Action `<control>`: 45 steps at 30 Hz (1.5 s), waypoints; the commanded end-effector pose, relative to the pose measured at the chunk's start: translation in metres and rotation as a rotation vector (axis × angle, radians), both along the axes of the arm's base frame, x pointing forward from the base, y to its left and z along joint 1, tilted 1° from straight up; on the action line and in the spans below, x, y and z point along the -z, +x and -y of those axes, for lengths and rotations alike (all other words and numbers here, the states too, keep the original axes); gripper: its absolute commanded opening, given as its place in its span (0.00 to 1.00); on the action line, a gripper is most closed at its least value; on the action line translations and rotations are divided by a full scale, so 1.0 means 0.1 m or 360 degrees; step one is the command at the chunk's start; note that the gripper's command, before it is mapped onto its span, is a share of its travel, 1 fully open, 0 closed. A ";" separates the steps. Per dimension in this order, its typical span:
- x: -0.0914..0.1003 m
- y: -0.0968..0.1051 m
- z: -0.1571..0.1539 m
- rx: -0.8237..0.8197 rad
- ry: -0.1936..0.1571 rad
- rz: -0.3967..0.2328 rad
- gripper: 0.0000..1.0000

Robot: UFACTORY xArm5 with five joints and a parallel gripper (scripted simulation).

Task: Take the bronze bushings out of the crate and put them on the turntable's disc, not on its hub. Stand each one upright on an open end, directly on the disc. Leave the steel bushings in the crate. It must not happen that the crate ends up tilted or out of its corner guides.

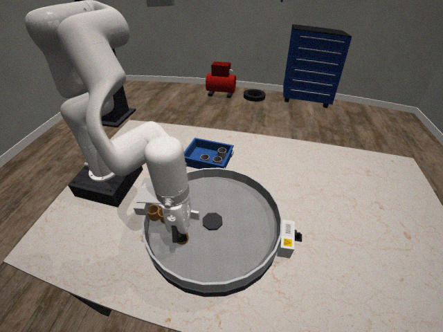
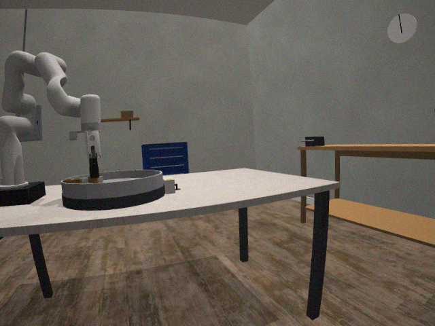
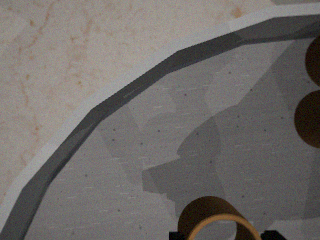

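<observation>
pale table (image 1: 343, 200) (image 2: 211, 189) (image 3: 60, 65) under turntable (image 1: 214, 286) (image 2: 115, 189) (image 3: 135, 82), crate (image 1: 208, 164)

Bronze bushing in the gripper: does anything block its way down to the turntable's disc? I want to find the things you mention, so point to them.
Nothing visible stands between the held bushing (image 1: 183, 241) (image 2: 93, 180) (image 3: 207, 210) and the disc (image 1: 232, 250) (image 3: 125, 175); two other bronze bushings (image 1: 154, 211) stand off to one side.

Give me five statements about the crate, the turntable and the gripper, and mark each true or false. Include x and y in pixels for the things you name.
1. The gripper (image 1: 181, 238) (image 2: 94, 178) is shut on a bronze bushing (image 1: 184, 242) (image 2: 93, 180) (image 3: 206, 212). True.
2. The crate (image 1: 203, 165) holds two bronze bushings. False: the three bushings seen in it are gray steel.
3. The hub (image 1: 212, 220) has a bushing standing on it. False: nothing stands on it.
4. Two other bronze bushings (image 1: 154, 212) (image 3: 309, 119) are inside the turntable's rim (image 1: 211, 286) (image 2: 112, 191) (image 3: 135, 82). True.
5. The crate is red. False: it is blue.
</observation>
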State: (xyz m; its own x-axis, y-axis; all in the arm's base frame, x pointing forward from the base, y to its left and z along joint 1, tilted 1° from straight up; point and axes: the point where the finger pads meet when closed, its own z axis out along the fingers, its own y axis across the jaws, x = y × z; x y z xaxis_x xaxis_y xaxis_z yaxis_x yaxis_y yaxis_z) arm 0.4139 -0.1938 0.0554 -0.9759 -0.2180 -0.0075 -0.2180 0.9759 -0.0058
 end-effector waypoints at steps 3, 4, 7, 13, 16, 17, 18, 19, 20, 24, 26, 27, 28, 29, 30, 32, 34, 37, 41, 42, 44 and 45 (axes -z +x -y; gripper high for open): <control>0.04 0.02 0.01 0.0000 -0.0003 0.0007 0.00; 0.04 0.02 0.01 0.0000 -0.0003 0.0007 0.00; 0.04 0.02 0.01 0.0000 -0.0003 0.0007 0.00; 0.04 0.02 0.01 0.0000 -0.0003 0.0007 0.00; 0.04 0.02 0.01 0.0000 -0.0003 0.0007 0.00; 0.04 0.02 0.01 0.0000 -0.0003 0.0007 0.00; 0.04 0.02 0.01 0.0000 -0.0003 0.0007 0.00; 0.04 0.02 0.01 0.0000 -0.0003 0.0007 0.00; 0.04 0.02 0.01 0.0000 -0.0003 0.0007 0.00; 0.05 0.02 0.01 0.0000 -0.0003 0.0007 0.00; 0.05 0.02 0.01 0.0000 -0.0003 0.0007 0.00; 0.05 0.02 0.01 0.0000 -0.0003 0.0007 0.00; 0.05 0.02 0.01 0.0000 -0.0003 0.0007 0.00; 0.05 0.02 0.01 0.0000 -0.0003 0.0007 0.00; 0.06 0.02 0.01 0.0000 -0.0003 0.0007 0.00; 0.06 0.02 0.01 0.0000 -0.0003 0.0007 0.00; 0.07 0.02 0.01 0.0000 -0.0003 0.0007 0.00; 0.08 0.02 0.01 0.0000 -0.0003 0.0007 0.00; 0.09 0.02 0.01 0.0000 -0.0003 0.0007 0.00; 0.09 0.02 0.01 0.0000 -0.0003 0.0007 0.00; 0.10 0.02 0.01 0.0000 -0.0003 0.0007 0.00; 0.10 0.02 0.01 0.0000 -0.0003 0.0007 0.00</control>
State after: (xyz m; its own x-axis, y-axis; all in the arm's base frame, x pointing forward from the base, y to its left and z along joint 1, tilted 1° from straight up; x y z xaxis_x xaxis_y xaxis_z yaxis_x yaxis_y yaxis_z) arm 0.4144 -0.1941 0.0453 -0.9759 -0.2180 -0.0080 -0.2180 0.9759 -0.0062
